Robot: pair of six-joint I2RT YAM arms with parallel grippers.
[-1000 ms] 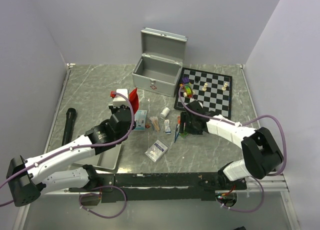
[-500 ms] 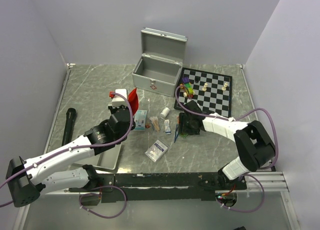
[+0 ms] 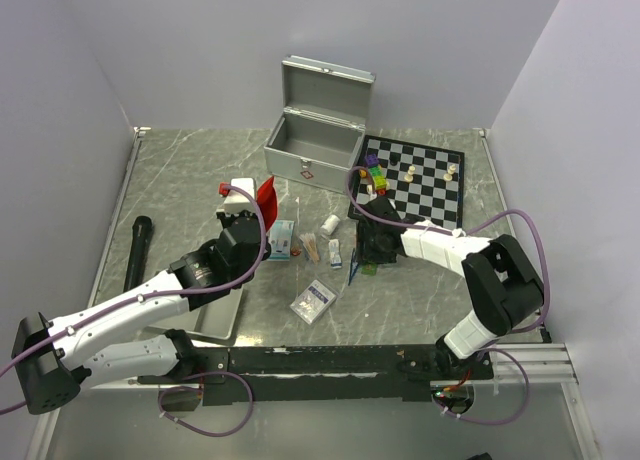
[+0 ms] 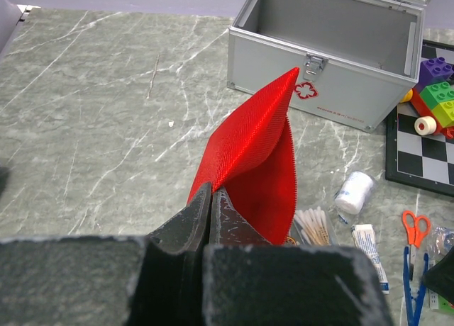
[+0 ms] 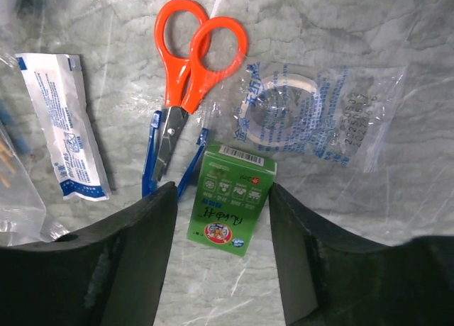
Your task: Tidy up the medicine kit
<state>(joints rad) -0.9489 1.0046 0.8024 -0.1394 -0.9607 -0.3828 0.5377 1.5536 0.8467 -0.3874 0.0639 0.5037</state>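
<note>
My left hand (image 4: 211,198) is pressed together, pinching the low corner of a ribbed red mesh sheet (image 4: 259,149) that folds up to a point. My right hand (image 5: 221,198) is spread, with a black finger on each side of a small glossy green carton (image 5: 230,202). The carton lies flat on the veined grey marble counter (image 4: 106,113). Orange-looped scissors (image 5: 188,64) lie just above the carton. The medicine kit (image 3: 315,145), boxy silver metal with its lid up, is at upper centre of the top view.

Over to the right now: picking out a chessboard (image 3: 435,195) flat on the marble table (image 3: 180,180), with a few chess pieces (image 3: 451,170) upright on it and bright toy bricks (image 3: 375,177) at its left edge. Far left, spotting a black cylinder (image 3: 136,250) lying alone. Front-left, catching a shallow grey tray (image 3: 215,320), partly hidden.
</note>
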